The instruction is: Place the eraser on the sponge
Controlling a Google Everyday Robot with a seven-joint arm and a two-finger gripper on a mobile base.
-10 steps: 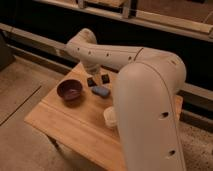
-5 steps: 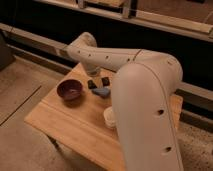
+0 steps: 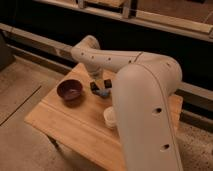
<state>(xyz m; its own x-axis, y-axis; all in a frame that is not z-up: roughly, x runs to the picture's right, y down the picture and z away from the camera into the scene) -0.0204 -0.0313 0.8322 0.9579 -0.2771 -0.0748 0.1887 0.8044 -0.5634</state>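
The blue sponge (image 3: 103, 93) lies flat near the middle of the wooden table (image 3: 65, 120). A small dark block, part of my gripper, shows just behind it, close to the arm. My gripper (image 3: 94, 85) hangs dark below the white wrist, low over the table. It shows over the back edge of the sponge and right of the bowl. It is shut, and I cannot make out anything between its fingers. The big white arm (image 3: 142, 100) hides the table's right part.
A dark maroon bowl (image 3: 70, 90) stands on the table's left side. A white cup (image 3: 110, 118) stands nearer the front, half behind the arm. A dark wall with a rail runs behind the table. Concrete floor lies to the left.
The gripper has come down a little toward the sponge. Bowl, cup and sponge have stayed where they were.
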